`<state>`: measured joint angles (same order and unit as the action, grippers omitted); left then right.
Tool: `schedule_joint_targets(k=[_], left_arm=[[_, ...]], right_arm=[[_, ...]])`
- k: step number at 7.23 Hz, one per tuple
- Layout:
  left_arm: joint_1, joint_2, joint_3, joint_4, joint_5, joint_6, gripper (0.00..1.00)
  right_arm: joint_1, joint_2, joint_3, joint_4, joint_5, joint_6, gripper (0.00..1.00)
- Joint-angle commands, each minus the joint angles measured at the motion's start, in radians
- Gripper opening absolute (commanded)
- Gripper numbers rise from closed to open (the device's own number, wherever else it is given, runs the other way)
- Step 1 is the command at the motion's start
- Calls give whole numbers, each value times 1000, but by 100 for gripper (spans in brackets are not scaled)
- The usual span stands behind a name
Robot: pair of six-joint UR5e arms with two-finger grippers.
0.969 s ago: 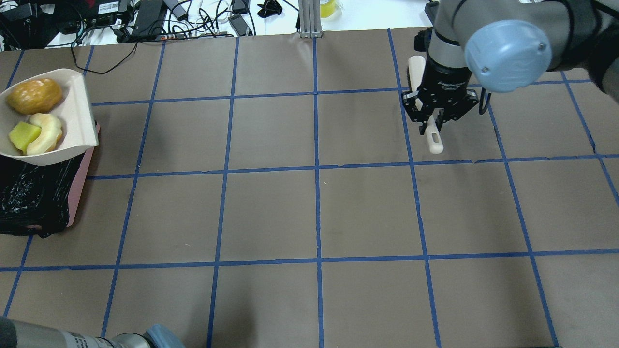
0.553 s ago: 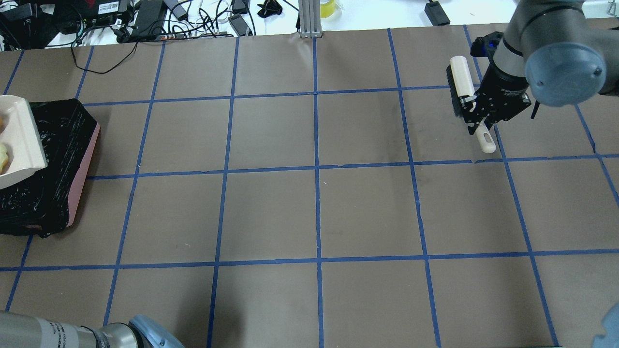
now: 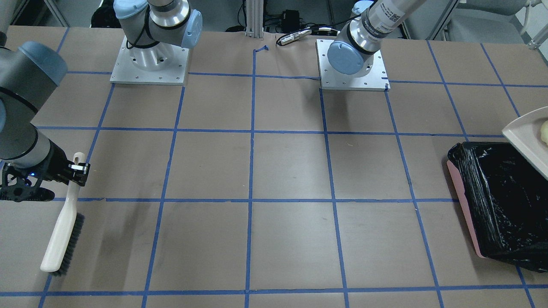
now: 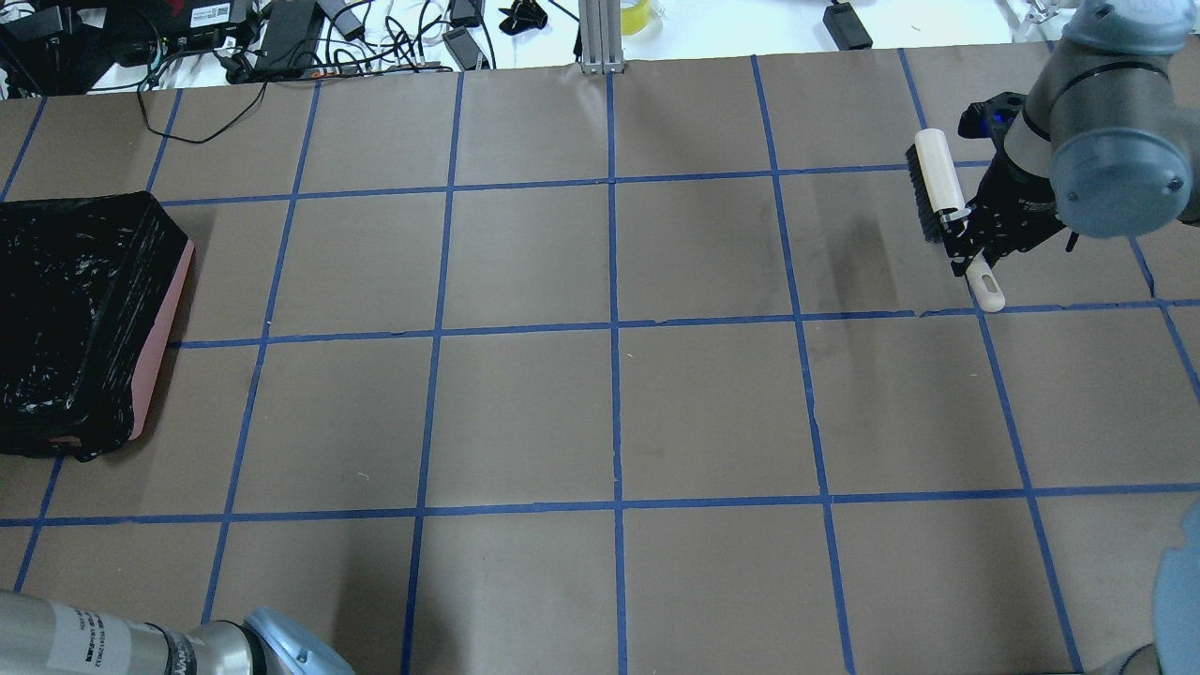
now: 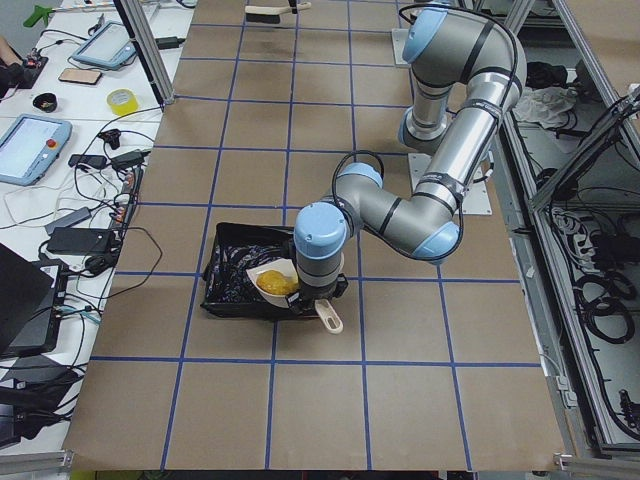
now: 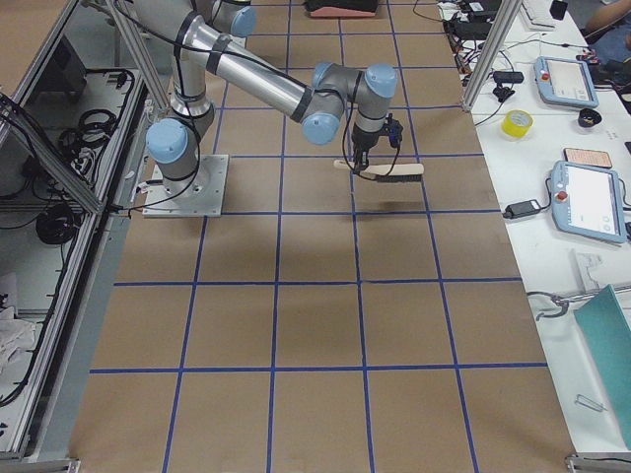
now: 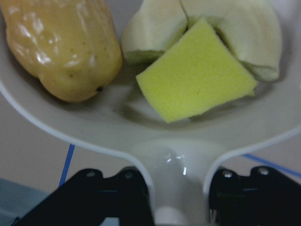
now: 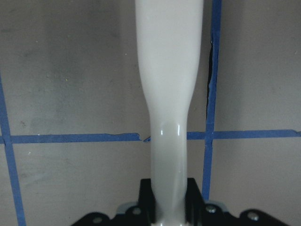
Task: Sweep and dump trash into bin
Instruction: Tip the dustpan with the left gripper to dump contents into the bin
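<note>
My left gripper (image 7: 176,193) is shut on the handle of the off-white dustpan (image 7: 117,136). The pan holds all three trash pieces: the golden-brown lump (image 7: 61,47), the pale crescent (image 7: 235,28) and the yellow-green wedge (image 7: 197,80). In the exterior left view the dustpan (image 5: 278,282) hangs over the near side of the bin (image 5: 232,285). The pink bin with its black bag (image 4: 80,319) stands at the table's left edge. The pan is outside the overhead view. My right gripper (image 4: 967,246) is shut on the brush (image 4: 936,183) handle at the far right.
Cables and power bricks (image 4: 281,37) lie beyond the table's far edge. A tape roll (image 4: 636,17) sits by the aluminium post (image 4: 596,37). The arm bases (image 3: 150,64) are at the robot's side of the table. Blue tape lines grid the brown table.
The dustpan with the trash moved left and left the overhead view, so the bin's black bag now shows whole. My right arm carried the brush further right.
</note>
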<state>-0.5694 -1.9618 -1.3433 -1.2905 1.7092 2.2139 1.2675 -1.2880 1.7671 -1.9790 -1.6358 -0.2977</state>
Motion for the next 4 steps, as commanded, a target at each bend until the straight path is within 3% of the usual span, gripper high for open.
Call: schedule_joint_targets(k=[1,2,4], left_arm=[[-139,-5,1,155,336,65,0],[-154,-9,-8,239,351,64,0],[-220,24,-118,417,429,67,0]], right_arm=[[-23,35,0,-14,5,-47,0],[-28,45,0,-29,7,-84,0],[-30,61,2,-47,-1,-87,0]])
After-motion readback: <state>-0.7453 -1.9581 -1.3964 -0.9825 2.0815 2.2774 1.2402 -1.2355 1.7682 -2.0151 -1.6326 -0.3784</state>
